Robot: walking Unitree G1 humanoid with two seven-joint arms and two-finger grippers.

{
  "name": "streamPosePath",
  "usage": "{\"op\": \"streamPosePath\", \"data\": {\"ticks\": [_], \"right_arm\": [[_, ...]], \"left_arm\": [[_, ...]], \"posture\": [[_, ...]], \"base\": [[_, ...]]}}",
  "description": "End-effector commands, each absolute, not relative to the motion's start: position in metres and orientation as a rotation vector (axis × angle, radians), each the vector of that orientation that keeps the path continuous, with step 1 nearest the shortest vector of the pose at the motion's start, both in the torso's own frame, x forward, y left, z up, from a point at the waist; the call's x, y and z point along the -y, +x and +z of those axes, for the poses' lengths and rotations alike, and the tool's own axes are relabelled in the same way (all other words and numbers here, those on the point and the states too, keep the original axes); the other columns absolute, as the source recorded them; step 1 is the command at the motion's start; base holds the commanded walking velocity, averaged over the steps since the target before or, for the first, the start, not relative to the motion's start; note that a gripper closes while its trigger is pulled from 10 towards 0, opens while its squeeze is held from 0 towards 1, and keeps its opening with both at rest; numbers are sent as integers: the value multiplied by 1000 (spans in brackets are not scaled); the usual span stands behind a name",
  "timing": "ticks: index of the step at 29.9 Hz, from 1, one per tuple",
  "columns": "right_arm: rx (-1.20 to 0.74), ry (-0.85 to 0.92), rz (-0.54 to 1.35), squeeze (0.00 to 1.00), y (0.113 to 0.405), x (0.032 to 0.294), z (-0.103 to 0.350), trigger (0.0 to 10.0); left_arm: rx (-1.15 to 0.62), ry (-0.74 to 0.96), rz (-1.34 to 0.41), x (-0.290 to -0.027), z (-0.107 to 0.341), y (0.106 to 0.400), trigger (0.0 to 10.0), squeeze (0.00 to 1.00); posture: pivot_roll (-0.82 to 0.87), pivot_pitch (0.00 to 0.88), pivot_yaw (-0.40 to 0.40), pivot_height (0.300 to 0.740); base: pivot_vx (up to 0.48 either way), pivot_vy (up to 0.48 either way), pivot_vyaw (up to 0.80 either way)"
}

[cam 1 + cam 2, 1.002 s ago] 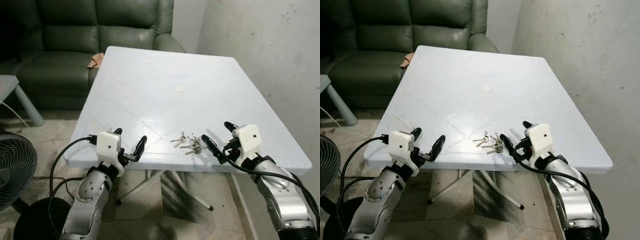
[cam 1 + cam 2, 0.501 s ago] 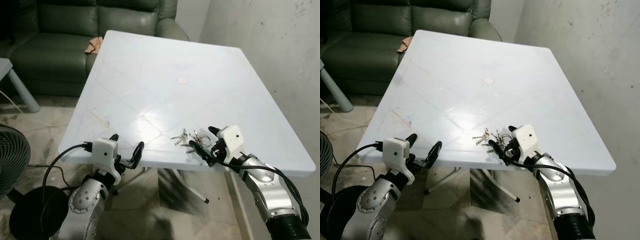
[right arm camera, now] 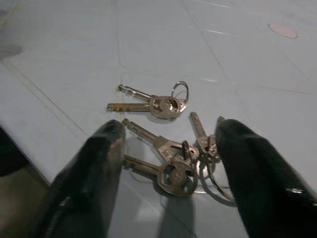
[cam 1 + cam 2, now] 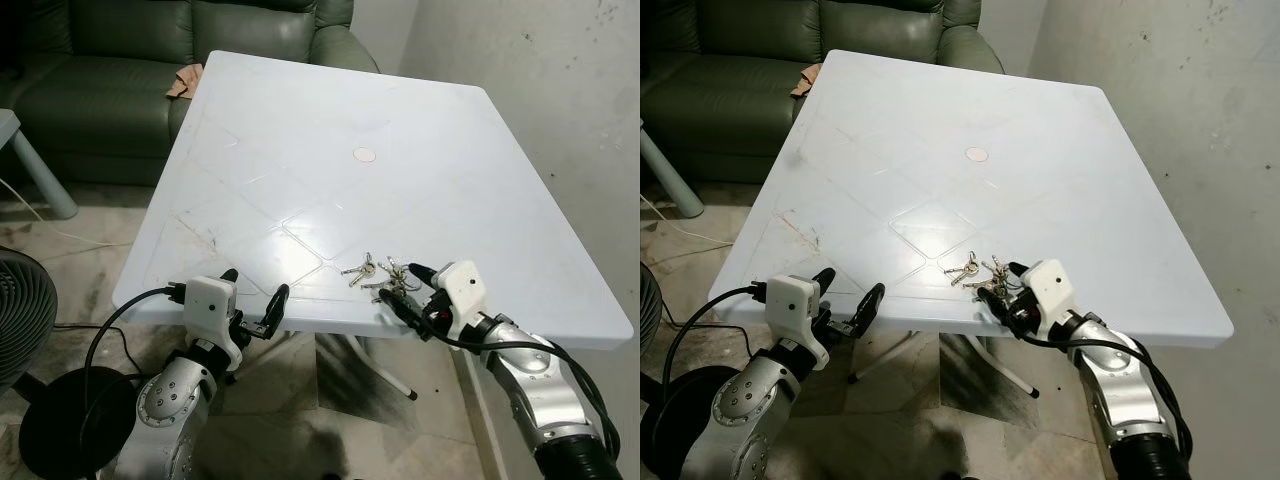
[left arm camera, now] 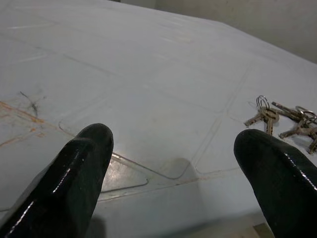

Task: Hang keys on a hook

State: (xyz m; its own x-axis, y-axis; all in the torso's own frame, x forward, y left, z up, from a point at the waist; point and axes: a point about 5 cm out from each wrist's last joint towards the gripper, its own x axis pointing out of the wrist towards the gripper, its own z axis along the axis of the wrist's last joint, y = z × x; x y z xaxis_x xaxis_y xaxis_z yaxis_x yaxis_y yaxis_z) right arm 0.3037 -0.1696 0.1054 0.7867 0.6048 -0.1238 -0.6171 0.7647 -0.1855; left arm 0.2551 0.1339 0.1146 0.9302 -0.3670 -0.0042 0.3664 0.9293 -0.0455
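The keys (image 4: 378, 277) lie flat on the white bench (image 4: 420, 170) near its near edge, right of centre. The right hand (image 4: 404, 291) is spread wide, fingers straddling the bunch, gripping nothing. The left hand (image 4: 256, 303) hangs released at the near-left edge. The right wrist view separates two small ringed keys (image 3: 153, 103) from the bigger cluster (image 3: 183, 161)

A white table (image 4: 300, 130) fills the middle of the frame. A green sofa (image 4: 110, 60) sits upper left, a black fan (image 4: 20, 320) at lower left, and a wall (image 4: 560, 90) on the right.
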Motion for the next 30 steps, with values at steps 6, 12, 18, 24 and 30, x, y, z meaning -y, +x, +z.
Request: {"op": "streamPosePath", "data": {"ticks": [6, 12, 18, 24, 30], "right_arm": [[-74, -210, 654, 0, 303, 166, 100, 0], [-96, -219, 611, 0, 306, 167, 97, 0], [-105, -254, 565, 0, 308, 171, 95, 2118], [-102, -261, 539, 0, 310, 174, 95, 941], [-95, -251, 537, 0, 310, 176, 97, 4392]], "left_arm": [[-5, -41, -379, -132, 119, 253, 10000, 0], [-9, -40, -375, -133, 120, 252, 10000, 0], [-11, -43, -375, -133, 120, 252, 10000, 0], [-12, -42, -377, -133, 120, 252, 10000, 0], [-10, -42, -380, -132, 121, 253, 10000, 0]], "posture": [[79, 167, -116, 740], [86, 178, -117, 740], [86, 179, -115, 740], [85, 179, -113, 740], [81, 178, -111, 740]], "base": [[0, 0, 0], [0, 0, 0], [0, 0, 0], [0, 0, 0], [0, 0, 0]]}}
